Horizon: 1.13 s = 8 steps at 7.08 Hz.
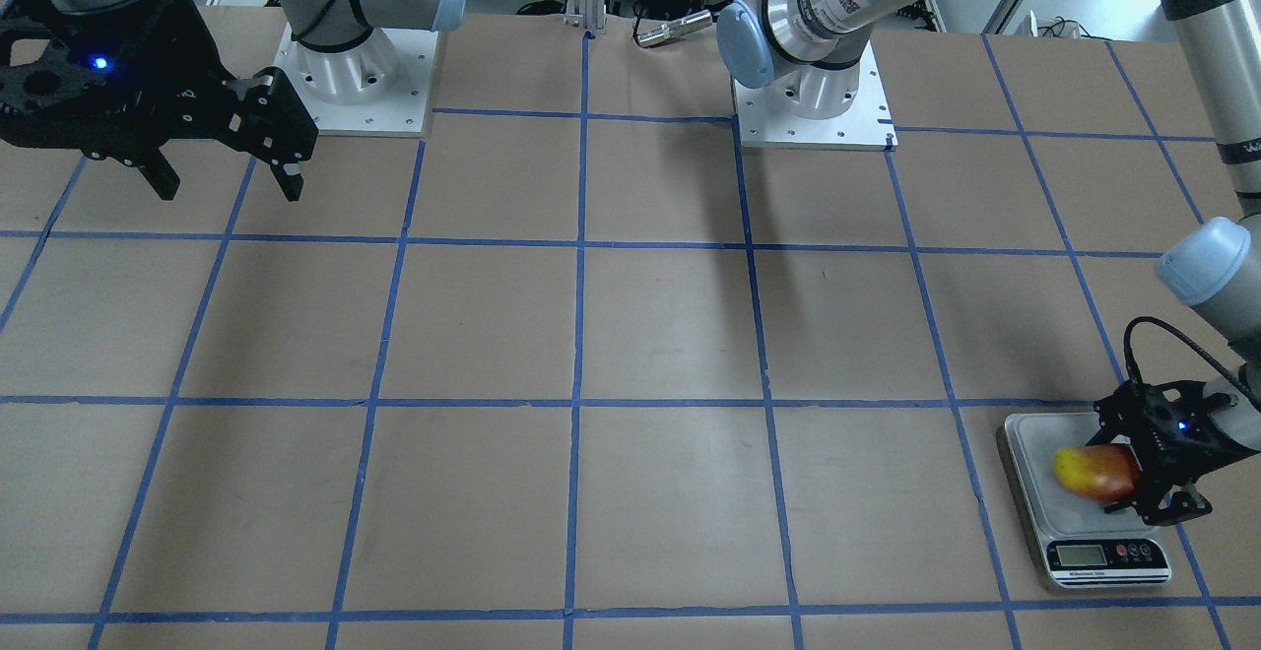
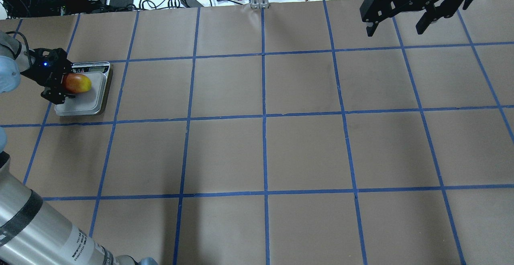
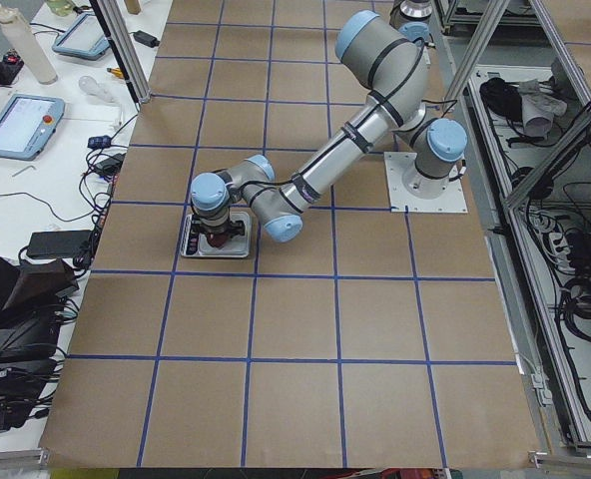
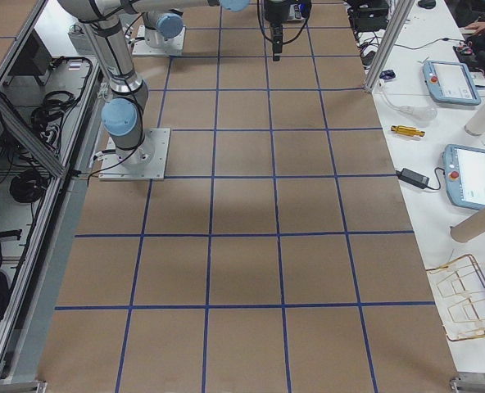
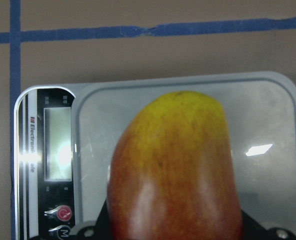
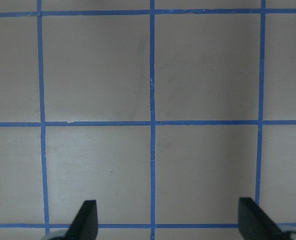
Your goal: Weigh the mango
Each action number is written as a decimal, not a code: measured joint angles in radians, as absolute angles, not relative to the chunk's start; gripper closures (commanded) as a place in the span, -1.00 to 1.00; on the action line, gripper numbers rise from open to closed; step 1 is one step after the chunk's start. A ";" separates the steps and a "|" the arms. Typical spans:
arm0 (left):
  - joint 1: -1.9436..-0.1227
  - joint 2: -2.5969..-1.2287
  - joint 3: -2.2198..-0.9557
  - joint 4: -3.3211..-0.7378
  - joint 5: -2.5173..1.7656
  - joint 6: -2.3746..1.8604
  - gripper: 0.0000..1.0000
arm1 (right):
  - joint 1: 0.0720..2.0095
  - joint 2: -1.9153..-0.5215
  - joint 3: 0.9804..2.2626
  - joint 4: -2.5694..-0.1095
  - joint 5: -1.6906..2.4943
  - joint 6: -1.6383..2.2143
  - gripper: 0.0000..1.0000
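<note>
We release the mango (image 2: 79, 83) from our left hand (image 2: 64, 81) on the scale (image 2: 94, 105) at ten o'clock, our right hand (image 2: 395, 30) spread.

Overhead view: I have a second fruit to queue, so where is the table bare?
All the blue-taped brown table between the silver scale at far left and the open right gripper hovering far right is bare. Crowded only at the scale: the left gripper is releasing the yellow-red mango on its platform.
</note>
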State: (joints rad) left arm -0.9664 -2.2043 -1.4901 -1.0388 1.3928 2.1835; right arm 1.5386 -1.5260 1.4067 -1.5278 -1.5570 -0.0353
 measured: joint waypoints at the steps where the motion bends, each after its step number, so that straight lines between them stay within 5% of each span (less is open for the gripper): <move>1: -0.966 -2.193 -1.488 -1.040 1.397 2.180 -1.00 | 1.539 -1.525 1.407 -1.528 -1.557 -0.035 -1.00; 8: -0.954 -1.753 -1.471 -1.493 1.511 2.067 -1.00 | 1.539 -1.526 1.407 -1.528 -1.556 -0.035 -1.00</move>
State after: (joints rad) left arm -0.9544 -1.7534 -1.4708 -1.4926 1.5113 2.0675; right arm 1.5385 -1.5261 1.4067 -1.5279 -1.5559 -0.0353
